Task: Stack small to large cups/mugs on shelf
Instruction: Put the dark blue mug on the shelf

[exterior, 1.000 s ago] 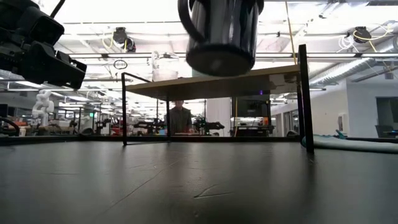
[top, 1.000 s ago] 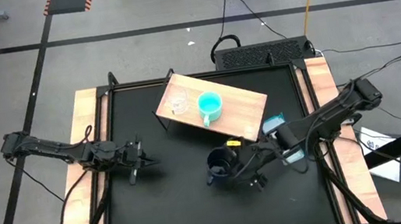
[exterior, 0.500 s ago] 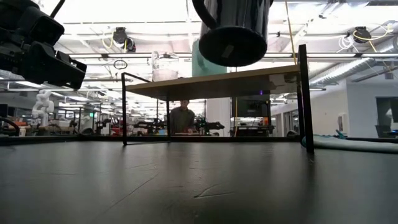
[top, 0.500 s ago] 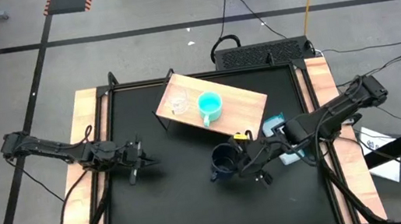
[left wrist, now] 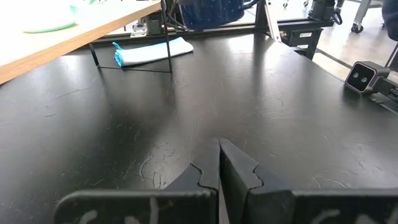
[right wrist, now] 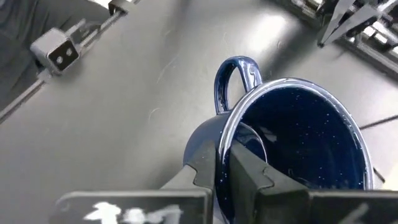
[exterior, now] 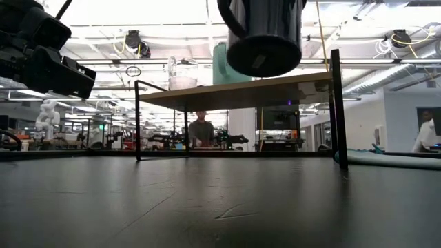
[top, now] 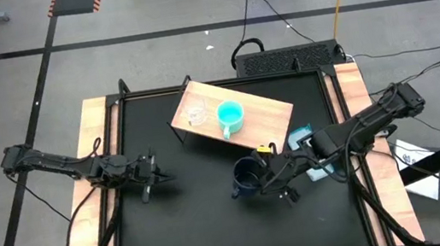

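left end effector clenched, idle at worktop's left | clear cup and turquoise mug on shelf | right end effector pinching dark mug rim, aloft near shelf's near edge | advice: lift above board, keep level | right wrist view alone shows rim pinch

In the low view, the dark mug is running off the top edge, so its rim and the pincer gripping it are not showing. The turquoise mug is peeking out from behind it, mostly covered. The clear cup on the shelf is hard to make out against the bright ceiling. In the left wrist view, the shelf is being cut off at the edge, and the dark mug is showing only its lower part.
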You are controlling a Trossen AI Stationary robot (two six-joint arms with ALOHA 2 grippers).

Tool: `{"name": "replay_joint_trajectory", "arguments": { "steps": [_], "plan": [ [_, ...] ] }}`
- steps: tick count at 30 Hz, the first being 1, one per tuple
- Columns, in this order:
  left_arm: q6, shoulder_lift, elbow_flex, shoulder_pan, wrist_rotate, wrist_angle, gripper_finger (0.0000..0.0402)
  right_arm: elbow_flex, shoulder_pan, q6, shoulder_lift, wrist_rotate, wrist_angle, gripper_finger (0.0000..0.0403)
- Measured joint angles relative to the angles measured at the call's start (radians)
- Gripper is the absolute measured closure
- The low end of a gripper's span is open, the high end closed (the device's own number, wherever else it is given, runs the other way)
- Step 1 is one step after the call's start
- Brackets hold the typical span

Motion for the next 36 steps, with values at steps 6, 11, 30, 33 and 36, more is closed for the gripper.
{"name": "replay_joint_trajectory", "arguments": {
  "steps": [6,11,30,33,36],
  "plan": [
    [0.004,0.0,0.0,0.0,0.0,0.0,0.0394,0.094,-0.009,-0.017,-0.001,0.004,-0.112,0.0389],
    [0.008,0.0,0.0,0.0,0.0,0.0,0.0394,0.156,-0.031,-0.05,-0.002,0.006,-0.214,0.0389],
    [0.016,0.0,0.0,0.0,0.0,-0.001,0.0394,0.166,-0.087,-0.088,-0.001,0.007,-0.324,0.0389],
    [0.015,0.0,0.0,0.0,0.0,-0.001,0.0394,0.166,-0.087,-0.087,-0.001,0.013,-0.324,0.0389],
    [0.015,0.0,0.0,0.0,0.0,-0.002,0.0394,0.166,-0.087,-0.091,-0.001,0.062,-0.325,0.0389]
  ]
}}
